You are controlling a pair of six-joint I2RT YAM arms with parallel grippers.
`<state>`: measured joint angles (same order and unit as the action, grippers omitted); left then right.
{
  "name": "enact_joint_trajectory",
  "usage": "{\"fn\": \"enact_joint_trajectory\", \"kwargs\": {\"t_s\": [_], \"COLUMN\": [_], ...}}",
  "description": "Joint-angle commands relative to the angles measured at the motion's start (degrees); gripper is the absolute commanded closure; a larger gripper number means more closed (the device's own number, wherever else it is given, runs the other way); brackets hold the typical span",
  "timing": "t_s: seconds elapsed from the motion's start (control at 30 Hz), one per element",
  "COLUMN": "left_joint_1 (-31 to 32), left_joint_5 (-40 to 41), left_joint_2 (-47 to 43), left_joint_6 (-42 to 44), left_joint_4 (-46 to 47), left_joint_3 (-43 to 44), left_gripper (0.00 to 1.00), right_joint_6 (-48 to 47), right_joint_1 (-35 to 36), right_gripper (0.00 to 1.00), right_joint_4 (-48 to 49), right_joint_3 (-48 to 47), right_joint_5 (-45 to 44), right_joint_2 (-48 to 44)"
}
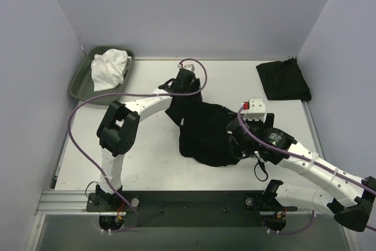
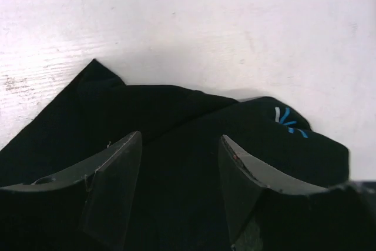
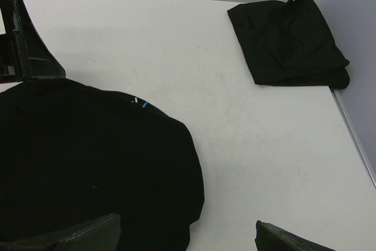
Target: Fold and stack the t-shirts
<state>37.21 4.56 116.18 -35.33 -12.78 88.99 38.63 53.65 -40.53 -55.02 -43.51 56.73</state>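
Observation:
A crumpled black t-shirt [image 1: 202, 130] lies mid-table, its small blue mark [image 2: 288, 120] near the collar edge. My left gripper [image 1: 181, 95] sits low over the shirt's far left edge. Its jaws stand apart with black cloth [image 2: 176, 168] under and between the fingers [image 2: 120, 174]. My right gripper [image 1: 234, 136] hovers at the shirt's right edge, open wide, with black cloth and bare table between its fingertips [image 3: 100, 233]. The shirt [image 3: 88, 163] reaches only the left fingertip. A second t-shirt [image 1: 284, 79], folded, lies at the back right corner [image 3: 288, 42].
A grey-green tray [image 1: 79, 83] at the back left holds a bunched white cloth [image 1: 110, 69]. Walls close the table on three sides. The left arm [image 1: 141, 107] arcs over the table's left half. A purple cable [image 1: 76, 116] loops beside it.

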Motion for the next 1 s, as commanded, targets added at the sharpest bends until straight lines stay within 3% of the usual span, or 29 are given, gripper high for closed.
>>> {"fn": "enact_joint_trajectory", "kwargs": {"t_s": [0.0,0.5,0.97], "left_joint_1": [-1.96,-4.69,-4.69], "left_joint_5": [-1.22,0.36,0.80], "left_joint_2": [2.47,11.52,11.35], "left_joint_6": [0.61,2.55,2.81], "left_joint_4": [-2.16,-6.47,-7.00], "left_joint_3": [4.17,14.10,12.70], "left_gripper": [0.36,0.38,0.44], "right_joint_6": [0.48,0.30,1.01], "right_joint_1": [-0.56,-0.91,-1.09], "right_gripper": [0.00,0.00,0.00], "right_joint_4": [-0.60,0.72,2.65], "right_joint_3": [1.24,3.26,5.10], "right_joint_5": [-1.67,-0.18,0.88], "right_joint_2": [-0.66,0.84,2.68]}}
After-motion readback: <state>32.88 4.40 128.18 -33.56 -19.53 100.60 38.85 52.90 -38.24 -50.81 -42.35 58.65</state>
